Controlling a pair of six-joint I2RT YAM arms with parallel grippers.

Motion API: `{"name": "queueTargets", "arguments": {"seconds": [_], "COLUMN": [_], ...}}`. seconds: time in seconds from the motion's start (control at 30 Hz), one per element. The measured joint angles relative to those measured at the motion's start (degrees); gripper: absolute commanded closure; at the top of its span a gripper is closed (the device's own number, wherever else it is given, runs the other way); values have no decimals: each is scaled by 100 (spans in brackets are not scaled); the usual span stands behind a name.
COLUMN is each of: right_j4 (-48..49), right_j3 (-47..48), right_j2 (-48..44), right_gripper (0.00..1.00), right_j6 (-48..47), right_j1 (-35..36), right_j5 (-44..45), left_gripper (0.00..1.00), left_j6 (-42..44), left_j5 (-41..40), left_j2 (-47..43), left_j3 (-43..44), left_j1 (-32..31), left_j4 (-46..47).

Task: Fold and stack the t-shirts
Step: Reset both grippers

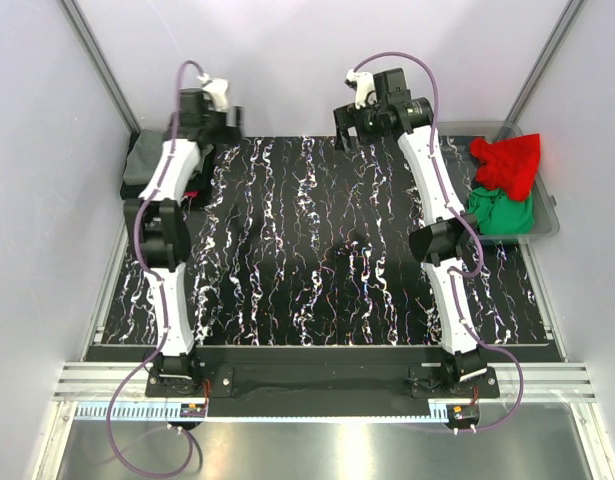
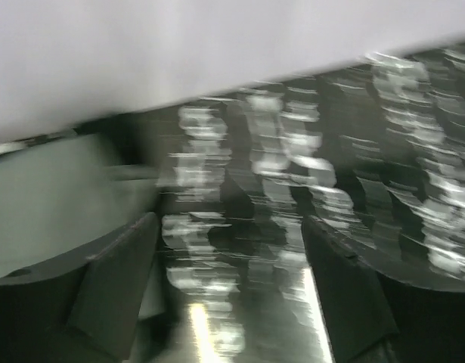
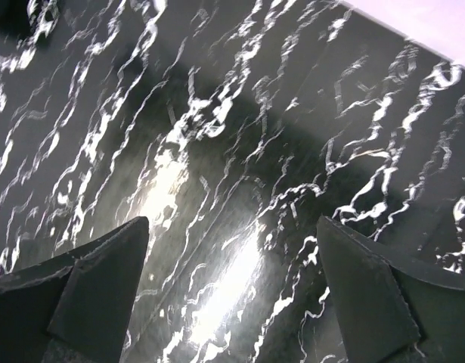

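T-shirts are lying in two places. The grey shirt [image 1: 137,165] is sitting as a flat bundle at the upper left of the top view, by the corner of the mat [image 1: 317,250]. The red shirt [image 1: 507,162] and green shirt [image 1: 502,212] are lying crumpled in the bin [image 1: 543,232] at the right edge, red above green in the frame and touching it.

I'm reading this as the gap between shirts: the grey one is down and the next is waiting to be fetched. The left gripper [image 2: 230,223] is hanging just beside the grey shirt, which is showing at the left of its wrist view. Its fingers [image 2: 115,280] are standing apart with nothing between them. The right gripper [image 3: 232,223] is hovering over bare mat near the upper edge of the top view, also spread wide and empty, well apart from the bin.

To do this well, I'm planning to lift the left arm clear of the bundle so that no finger is snagging a fold. The smear in that wrist view suggests the arm is moving fast, so I'm wanting it slower near the cloth. The right arm is the nearer one to the bin. I'm aiming it at a raised ridge of the red shirt, pinching that cloth alone, then lifting high enough that it is clearing the bin wall without dragging the green one along.
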Motion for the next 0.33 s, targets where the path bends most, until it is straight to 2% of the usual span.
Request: {"name": "queueTargets", "arguments": {"seconds": [0.2, 0.33], "right_j4": [319, 396], "right_j3": [-258, -623], "right_j2": [-9, -9], "right_gripper": [0, 0], "right_j6": [345, 372], "right_j1": [-4, -15], "right_j5": [695, 1174], "left_gripper": [1, 1], "left_j6": [-662, -680], "left_j5": [354, 313], "left_j2": [-90, -96], "left_j3": [-72, -72], "left_j1": [-973, -1270], "left_j4": [-470, -673]}}
